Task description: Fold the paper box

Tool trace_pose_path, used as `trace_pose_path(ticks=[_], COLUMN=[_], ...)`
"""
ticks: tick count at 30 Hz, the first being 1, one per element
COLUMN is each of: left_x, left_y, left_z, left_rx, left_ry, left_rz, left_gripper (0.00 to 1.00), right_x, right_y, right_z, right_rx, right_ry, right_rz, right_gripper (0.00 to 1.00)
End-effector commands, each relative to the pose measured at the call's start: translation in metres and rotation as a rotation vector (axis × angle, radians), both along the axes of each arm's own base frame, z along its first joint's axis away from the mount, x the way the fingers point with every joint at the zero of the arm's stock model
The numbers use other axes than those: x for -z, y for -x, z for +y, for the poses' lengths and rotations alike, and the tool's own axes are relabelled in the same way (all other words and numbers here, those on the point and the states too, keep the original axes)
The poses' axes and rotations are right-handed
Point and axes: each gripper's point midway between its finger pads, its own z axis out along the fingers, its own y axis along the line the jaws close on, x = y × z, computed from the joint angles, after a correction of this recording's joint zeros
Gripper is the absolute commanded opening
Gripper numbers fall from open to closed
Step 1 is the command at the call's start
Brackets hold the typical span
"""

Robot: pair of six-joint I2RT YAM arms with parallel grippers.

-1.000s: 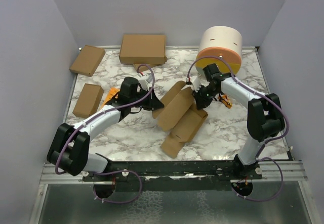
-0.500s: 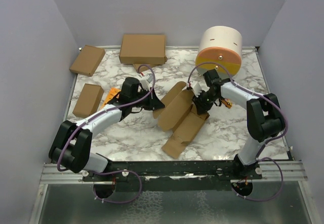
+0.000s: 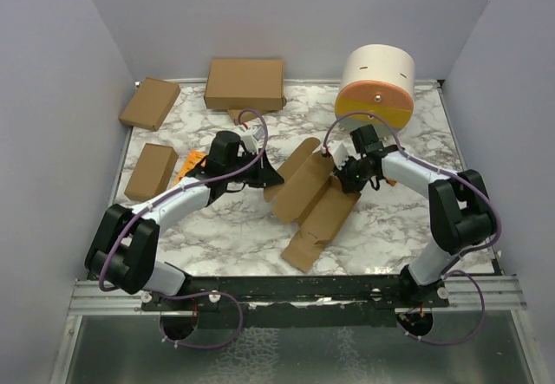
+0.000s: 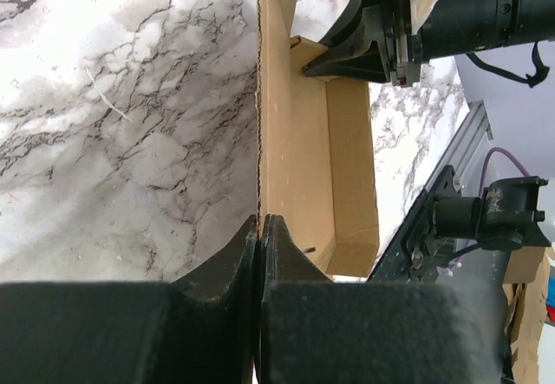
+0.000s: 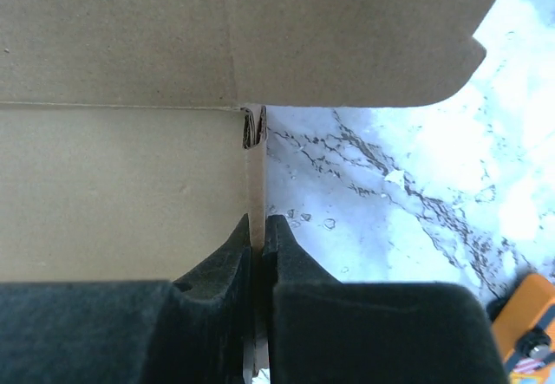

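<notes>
- While both arms reach inward, the paper box lies part-folded at frame centre on the marble table.
- Left gripper: fingers clenched on the box's left wall edge.
- Right gripper: fingers pinching its upper-right panel edge.

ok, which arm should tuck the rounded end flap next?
Right, probably: right gripper pinches the paper box wall at the crease of that flap; left gripper clamps the opposite side, better as anchor.
</notes>
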Motion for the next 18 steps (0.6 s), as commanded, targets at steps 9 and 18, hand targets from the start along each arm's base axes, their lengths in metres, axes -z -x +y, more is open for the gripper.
trace_pose_path(ticks=[9, 18], left_x=[-0.020, -0.017], left_y=[-0.006, -0.004], left_z=[-0.009, -0.009], left_rx=[0.043, 0.052], left_ry=[0.038, 0.036], left_rz=[-0.059, -0.051], left_gripper=[0.00, 0.00], right_x=[-0.023, -0.023], right_y=[-0.022, -0.030], right_z=[0.000, 0.010], right_rx=[0.023, 0.018], right_ry=[0.008, -0.027], right_rz=[-0.152, -0.172], right_gripper=[0.29, 0.30])
